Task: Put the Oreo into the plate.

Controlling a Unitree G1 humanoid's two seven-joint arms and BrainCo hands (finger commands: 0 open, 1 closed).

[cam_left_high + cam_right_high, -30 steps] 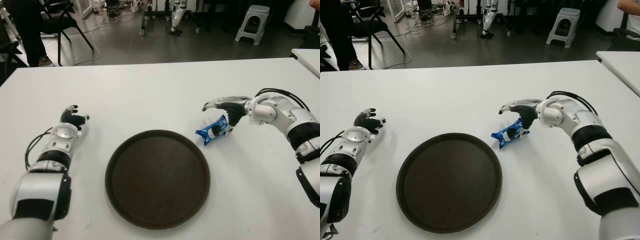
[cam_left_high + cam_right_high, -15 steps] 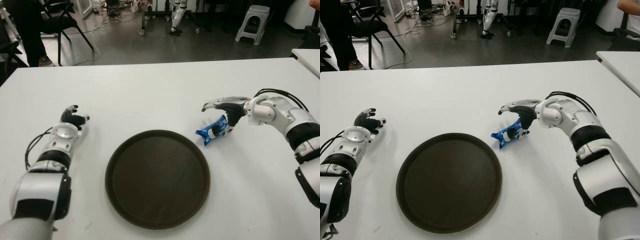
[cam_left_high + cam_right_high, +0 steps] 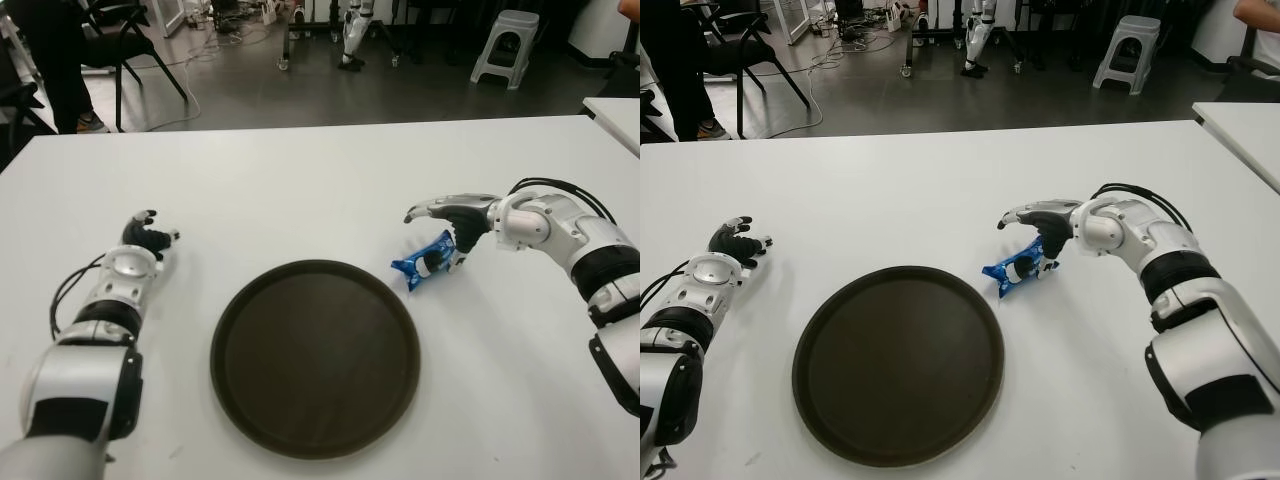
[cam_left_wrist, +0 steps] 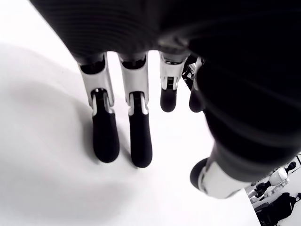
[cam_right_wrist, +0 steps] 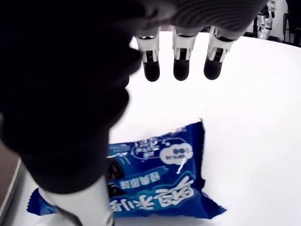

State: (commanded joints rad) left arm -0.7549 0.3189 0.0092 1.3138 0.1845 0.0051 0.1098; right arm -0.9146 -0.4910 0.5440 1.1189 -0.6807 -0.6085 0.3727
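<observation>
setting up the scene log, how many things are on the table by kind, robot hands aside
Oreo packet, blue, beside the plate under the right robot hand: 1
Round dark brown plate, nothing in it: 1
Total: 2
The left robot hand shows left of the plate.

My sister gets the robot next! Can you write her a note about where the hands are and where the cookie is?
Right hand: open, fingers spread over the Oreo pack, thumb down beside it; no grip closed yet.
Left hand: idle, open, left of the plate.
Oreo pack: lying on the white table, just off the right rim of the brown plate.
Done: hand placed over the pack.
Left: close on the pack, lift it, set it in the plate.
</observation>
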